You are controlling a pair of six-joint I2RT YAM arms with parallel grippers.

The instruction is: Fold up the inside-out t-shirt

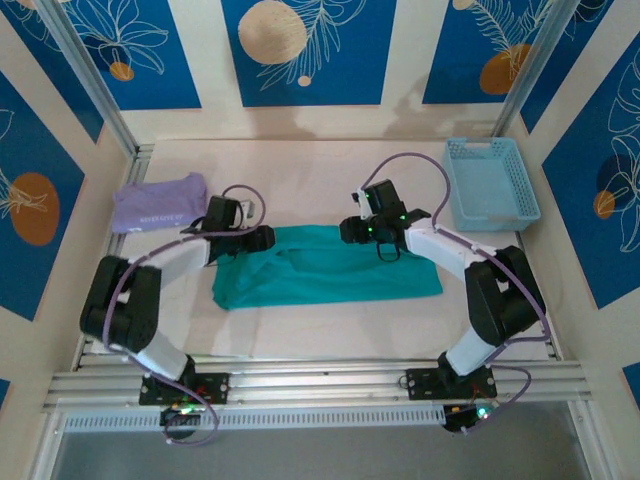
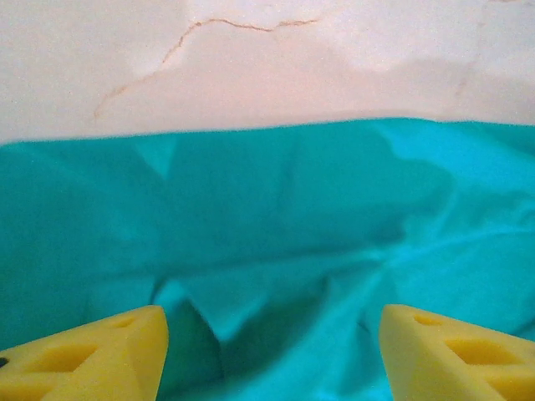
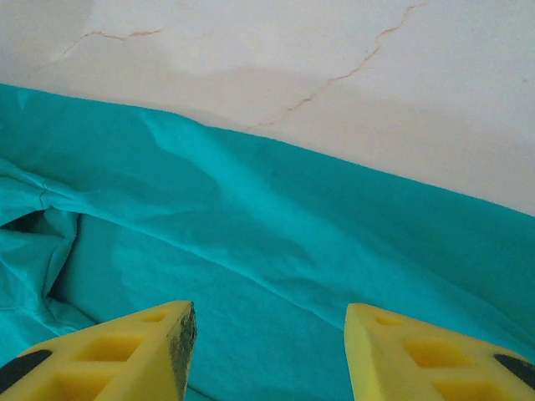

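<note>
On the table [image 1: 300, 170] the teal t-shirt [image 1: 330, 275] lies as a long crumpled band mid-table, the left tool [image 2: 272, 334] and the right tool [image 3: 269, 334] both at its far edge, fingers apart, gripping nothing.

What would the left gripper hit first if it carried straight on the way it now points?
Most likely the teal t-shirt: the left gripper, jaws open, points at its rumpled cloth, and the table comes only beyond the shirt's far edge. Depth is hard to judge.
</note>
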